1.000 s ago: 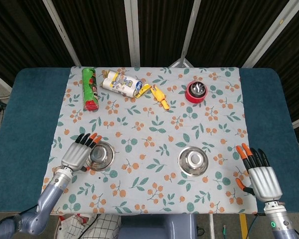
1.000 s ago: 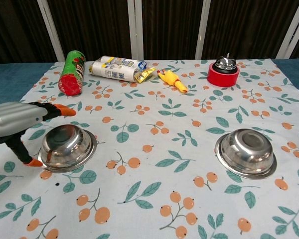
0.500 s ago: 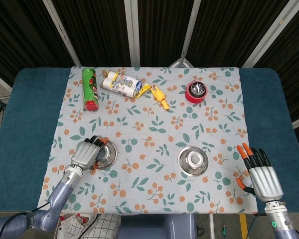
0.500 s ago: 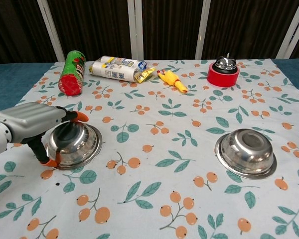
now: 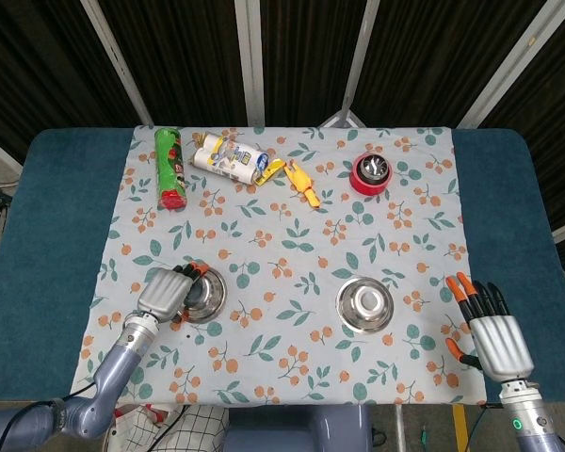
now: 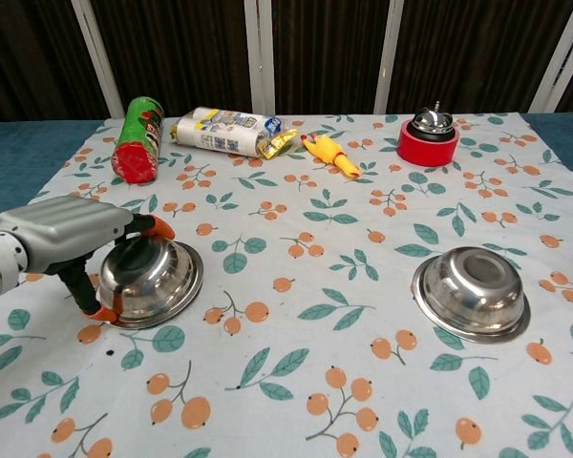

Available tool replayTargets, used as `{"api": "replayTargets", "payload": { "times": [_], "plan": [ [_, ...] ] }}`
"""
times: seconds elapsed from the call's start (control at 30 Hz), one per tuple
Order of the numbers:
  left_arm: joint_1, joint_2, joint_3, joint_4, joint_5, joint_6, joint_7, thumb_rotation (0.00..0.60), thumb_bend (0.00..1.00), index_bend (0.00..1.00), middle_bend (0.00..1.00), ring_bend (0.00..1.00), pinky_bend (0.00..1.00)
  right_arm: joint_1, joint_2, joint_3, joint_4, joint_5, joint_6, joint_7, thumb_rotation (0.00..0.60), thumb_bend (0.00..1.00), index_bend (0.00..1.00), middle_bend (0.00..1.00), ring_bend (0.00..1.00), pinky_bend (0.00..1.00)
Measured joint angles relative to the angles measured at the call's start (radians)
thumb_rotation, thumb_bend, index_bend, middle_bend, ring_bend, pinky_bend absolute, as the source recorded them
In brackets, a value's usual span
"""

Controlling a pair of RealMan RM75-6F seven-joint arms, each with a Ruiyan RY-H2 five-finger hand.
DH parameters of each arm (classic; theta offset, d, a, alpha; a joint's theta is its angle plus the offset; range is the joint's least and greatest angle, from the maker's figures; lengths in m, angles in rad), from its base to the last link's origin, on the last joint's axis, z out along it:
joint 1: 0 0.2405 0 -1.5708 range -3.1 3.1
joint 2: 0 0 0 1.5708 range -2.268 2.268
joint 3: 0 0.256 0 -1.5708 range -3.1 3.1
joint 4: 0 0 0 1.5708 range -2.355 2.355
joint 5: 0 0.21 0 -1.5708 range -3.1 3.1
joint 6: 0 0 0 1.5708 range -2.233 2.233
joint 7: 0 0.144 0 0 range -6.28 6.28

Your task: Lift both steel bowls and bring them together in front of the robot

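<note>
The left steel bowl sits on the flowered cloth at the near left, tipped a little with its right rim raised. My left hand grips it: fingers hook over the far rim and the thumb presses the near-left rim. The right steel bowl lies flat at the near right, untouched. My right hand hovers well to the right of it near the cloth's edge, fingers spread and holding nothing. The chest view does not show this hand.
Along the back of the cloth lie a green can, a white packet, a yellow toy and a red bell. Blue table borders the cloth on both sides.
My left hand slid right onto the left bowl and closed on its rim. The bowl shifted slightly right and tipped up on its right side. The right hand stayed still.
</note>
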Motion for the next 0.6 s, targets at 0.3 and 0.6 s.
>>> {"api": "replayTargets", "payload": {
  "times": [0.3,0.6],
  "plan": [
    [0.043,0.096,0.012,-0.027,0.178,0.106,-0.195,0.600,0.33,0.55,0.71,0.54,0.69,0.014,-0.021,0.000,0.009,-0.013,-0.015,-0.017,0.524,0.35,0.00,0.00,0.00,0.00],
    [0.087,0.202,0.008,-0.029,0.276,0.194,-0.403,0.600,0.33,0.55,0.71,0.54,0.69,0.081,-0.035,0.009,-0.024,-0.005,-0.128,-0.032,0.524,0.35,0.00,0.00,0.00,0.01]
  ]
}}
